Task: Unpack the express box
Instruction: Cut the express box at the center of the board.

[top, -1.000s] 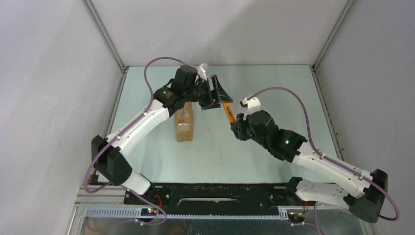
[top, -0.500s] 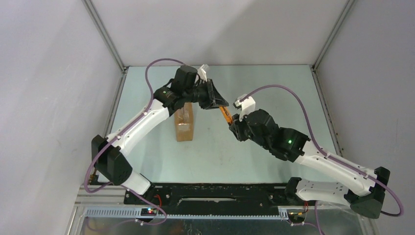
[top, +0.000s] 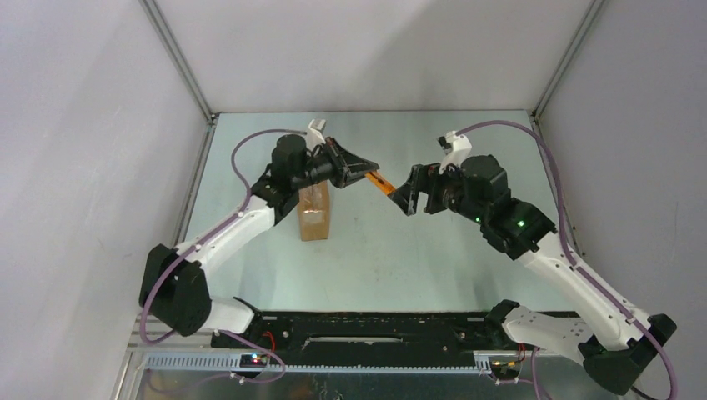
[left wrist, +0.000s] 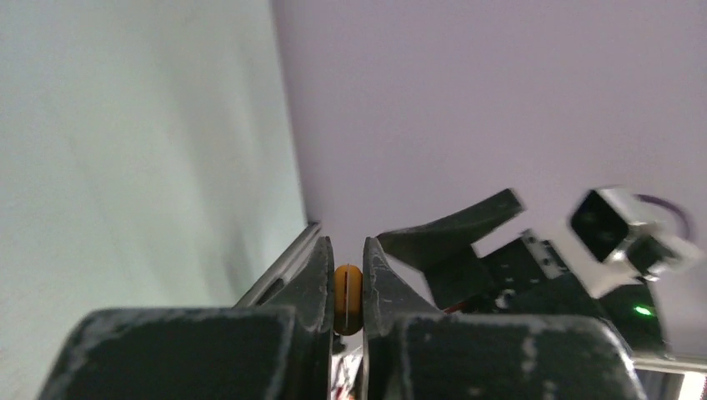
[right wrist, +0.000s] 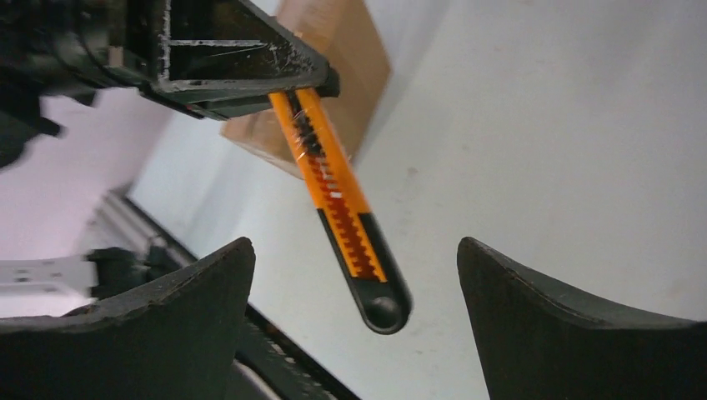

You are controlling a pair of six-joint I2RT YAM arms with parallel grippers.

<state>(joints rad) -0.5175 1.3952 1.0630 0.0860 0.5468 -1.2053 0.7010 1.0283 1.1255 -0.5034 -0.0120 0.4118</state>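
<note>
The express box [top: 314, 213], a small brown cardboard parcel, lies on the pale table left of centre, under my left arm; it also shows in the right wrist view [right wrist: 338, 71]. My left gripper [top: 365, 169] is shut on the orange end of a slim orange-and-black utility knife [top: 380, 182], held above the table and right of the box. In the left wrist view the knife [left wrist: 348, 298] sits pinched between the fingers of my left gripper [left wrist: 348, 247]. My right gripper [top: 408, 190] stands open just beyond the knife's black end [right wrist: 379, 300], its jaws wide on both sides of it [right wrist: 354, 247] without touching.
Grey walls and aluminium corner posts [top: 180, 73] enclose the table [top: 417, 258] on three sides. A black rail [top: 358, 327] with both arm bases runs along the near edge.
My left gripper has shut on the knife. My right gripper has opened, let the knife go, and drawn back up. The knife now tilts more level.
</note>
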